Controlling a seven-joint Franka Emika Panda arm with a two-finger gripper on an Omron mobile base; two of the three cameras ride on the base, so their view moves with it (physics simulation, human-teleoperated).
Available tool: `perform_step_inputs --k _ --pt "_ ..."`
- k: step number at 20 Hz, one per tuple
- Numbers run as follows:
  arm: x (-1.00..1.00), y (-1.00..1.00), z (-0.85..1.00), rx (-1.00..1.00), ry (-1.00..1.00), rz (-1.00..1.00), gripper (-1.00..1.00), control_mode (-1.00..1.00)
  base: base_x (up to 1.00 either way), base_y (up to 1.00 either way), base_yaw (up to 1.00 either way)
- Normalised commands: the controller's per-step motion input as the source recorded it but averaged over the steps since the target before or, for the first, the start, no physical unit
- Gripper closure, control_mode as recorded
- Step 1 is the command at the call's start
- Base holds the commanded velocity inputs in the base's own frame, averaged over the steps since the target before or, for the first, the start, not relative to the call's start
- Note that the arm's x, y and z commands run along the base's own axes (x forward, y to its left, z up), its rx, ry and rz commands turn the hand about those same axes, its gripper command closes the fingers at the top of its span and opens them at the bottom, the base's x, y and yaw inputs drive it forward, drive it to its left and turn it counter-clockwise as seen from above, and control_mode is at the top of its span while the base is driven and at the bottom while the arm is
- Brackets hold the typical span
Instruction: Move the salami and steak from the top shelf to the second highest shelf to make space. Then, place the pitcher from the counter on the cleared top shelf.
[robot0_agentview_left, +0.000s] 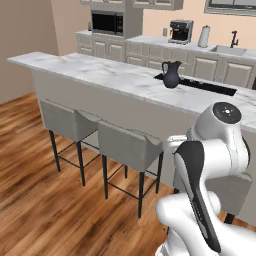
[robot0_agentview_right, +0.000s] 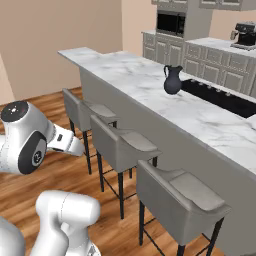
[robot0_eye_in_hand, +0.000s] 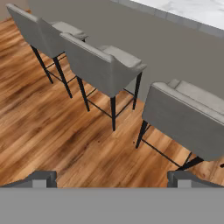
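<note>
Fingertips (robot0_eye_in_hand: 43, 178) of my gripper (robot0_eye_in_hand: 112, 179) stand wide apart with nothing between them, hanging over the wood floor (robot0_eye_in_hand: 52, 131) just in front of three grey stools (robot0_eye_in_hand: 103, 65) lined up under the counter (robot0_agentview_left: 105, 75). Pitcher (robot0_agentview_left: 171, 74) stands upright on that counter, right beside its black cooktop (robot0_agentview_left: 210, 86), well beyond my hand and untouched.

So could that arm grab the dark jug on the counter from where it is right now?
Probably not. The jug stands about mid-counter by the black cooktop, and the stools sit between. The open pincer points down at the floor.
</note>
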Motion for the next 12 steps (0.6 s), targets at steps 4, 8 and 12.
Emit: perform_step_inputs --k 4,8,12 --pt "0.00 0.00 0.00 0.00 0.00 0.00 -1.00 1.00 0.99 0.74 -0.56" --pt "0.00 0.00 0.00 0.00 0.00 0.00 -1.00 1.00 1.00 0.74 -0.53" --pt "0.00 0.00 0.00 0.00 0.00 0.00 -1.00 1.00 1.00 0.56 -0.51"
